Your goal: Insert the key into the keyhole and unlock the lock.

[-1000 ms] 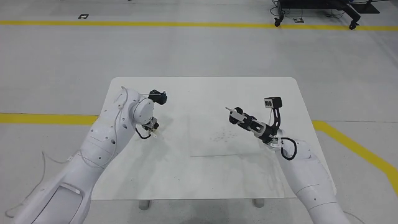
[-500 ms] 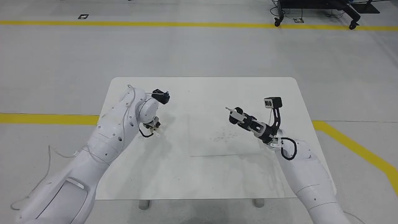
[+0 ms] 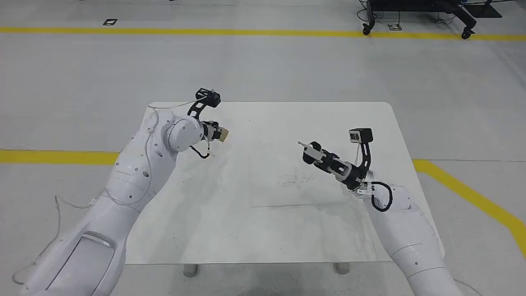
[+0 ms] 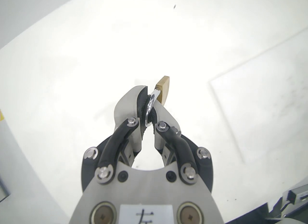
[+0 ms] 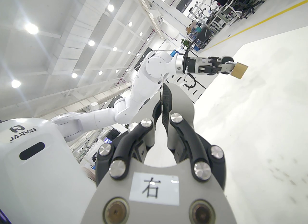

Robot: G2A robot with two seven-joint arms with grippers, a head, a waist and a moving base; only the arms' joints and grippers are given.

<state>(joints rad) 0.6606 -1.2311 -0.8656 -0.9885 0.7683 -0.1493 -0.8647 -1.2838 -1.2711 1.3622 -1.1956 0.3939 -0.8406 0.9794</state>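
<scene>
You had the left gripper (image 4: pixel 150 93) clamped on the lock (image 4: pixel 164 88). Its pads pinched the silver shackle (image 4: pixel 148 108), and the brass body (image 3: pixel 223 135) stuck out past the fingertips. The lock hung in the air above the surface (image 3: pixel 271 238), over its far left part and close to the far edge. It touched nothing but the gripper. From the right wrist view, the left gripper (image 5: pixel 227 66) pointed steeply down at a slant toward the surface, with the lock tilted at its tip. You had the right gripper (image 5: pixel 164 90) over the right half of the surface, about midway between the near and far edges and raised off it. Its pads were pressed together with no gap that I could see. In the top view the key (image 3: pixel 300 142) was a thin pale sliver poking out from between the fingertips, too small to make out its teeth or how it was turned. Across the surface, the key and the lock were well apart, with the right gripper aimed toward the left side where the lock hung. Between them, the middle of the surface bore faint scuff marks (image 3: pixel 294 182) and a thin line (image 3: pixel 288 205).
</scene>
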